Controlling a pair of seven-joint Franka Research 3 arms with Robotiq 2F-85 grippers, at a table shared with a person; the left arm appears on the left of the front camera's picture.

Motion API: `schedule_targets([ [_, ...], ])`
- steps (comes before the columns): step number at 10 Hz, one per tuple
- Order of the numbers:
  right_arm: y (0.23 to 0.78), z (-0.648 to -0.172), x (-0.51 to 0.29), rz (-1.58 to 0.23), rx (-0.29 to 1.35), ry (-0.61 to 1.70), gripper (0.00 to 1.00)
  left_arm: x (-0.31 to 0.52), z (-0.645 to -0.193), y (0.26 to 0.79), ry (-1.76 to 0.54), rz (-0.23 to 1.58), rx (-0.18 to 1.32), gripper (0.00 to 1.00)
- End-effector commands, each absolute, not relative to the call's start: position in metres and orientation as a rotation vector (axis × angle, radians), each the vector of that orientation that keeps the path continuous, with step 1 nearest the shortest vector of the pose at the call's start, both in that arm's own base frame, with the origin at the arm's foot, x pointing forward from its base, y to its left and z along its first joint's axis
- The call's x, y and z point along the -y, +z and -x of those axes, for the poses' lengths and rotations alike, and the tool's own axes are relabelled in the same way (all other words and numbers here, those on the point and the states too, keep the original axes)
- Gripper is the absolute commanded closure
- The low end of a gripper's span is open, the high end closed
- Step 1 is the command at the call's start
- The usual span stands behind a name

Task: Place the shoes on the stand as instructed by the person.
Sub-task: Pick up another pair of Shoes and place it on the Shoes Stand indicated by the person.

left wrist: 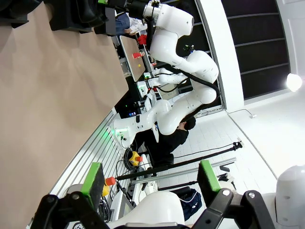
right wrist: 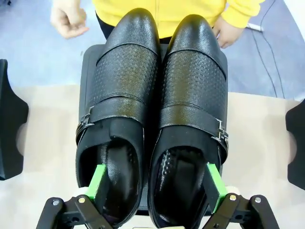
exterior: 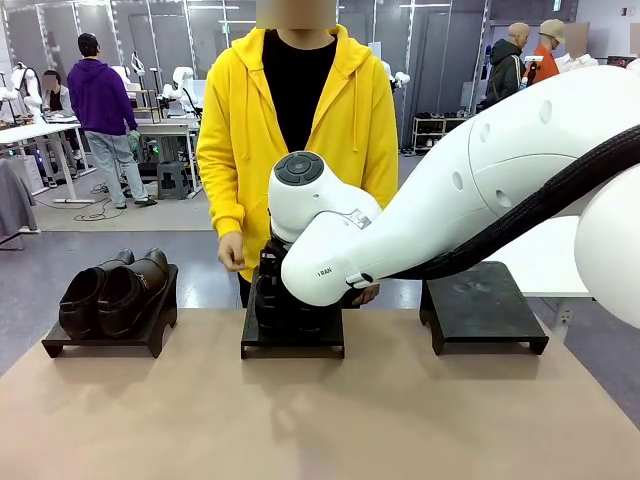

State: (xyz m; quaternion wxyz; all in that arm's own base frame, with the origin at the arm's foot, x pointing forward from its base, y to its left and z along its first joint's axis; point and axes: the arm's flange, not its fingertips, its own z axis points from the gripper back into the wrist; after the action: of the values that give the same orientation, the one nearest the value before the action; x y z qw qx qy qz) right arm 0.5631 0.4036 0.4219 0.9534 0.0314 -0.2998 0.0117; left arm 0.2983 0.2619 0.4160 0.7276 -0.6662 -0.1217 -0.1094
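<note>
Shoes: black monk-strap pair (right wrist: 152,119) side by side on middle stand (right wrist: 88,62), directly under right tool (right wrist: 155,183), toes pointing away from it toward person in yellow hoodie (exterior: 296,120). Right tool spread wide, one green pad (right wrist: 98,180) dipped inside one shoe's opening, the other at the outer edge of its neighbour, clamped on nothing. Left tool (left wrist: 151,178) likewise apart and empty, well off to the side over worktop (exterior: 320,420). Second pair (exterior: 112,292) on stand far to one side of right tool; third stand (exterior: 482,305) bare on the other. Leather likely stiff, moderately heavy, glossy and slippery on the toe caps. Best hold probably across both heel collars pinched together, or over the buckle straps, never on the polished toes.
</note>
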Motion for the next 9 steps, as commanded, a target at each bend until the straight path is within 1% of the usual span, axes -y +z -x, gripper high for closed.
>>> schedule_targets([
  [1,0.4199,-0.5621,-0.4056,-0.073,0.601,0.018,0.0,-0.2623,-0.2949,0.4179,-0.24,1.463,0.252,0.0],
  [9,0.4199,-0.5621,-0.4056,-0.073,0.601,0.018,0.0,-0.2623,-0.2949,0.4179,-0.24,1.463,0.252,0.0],
])
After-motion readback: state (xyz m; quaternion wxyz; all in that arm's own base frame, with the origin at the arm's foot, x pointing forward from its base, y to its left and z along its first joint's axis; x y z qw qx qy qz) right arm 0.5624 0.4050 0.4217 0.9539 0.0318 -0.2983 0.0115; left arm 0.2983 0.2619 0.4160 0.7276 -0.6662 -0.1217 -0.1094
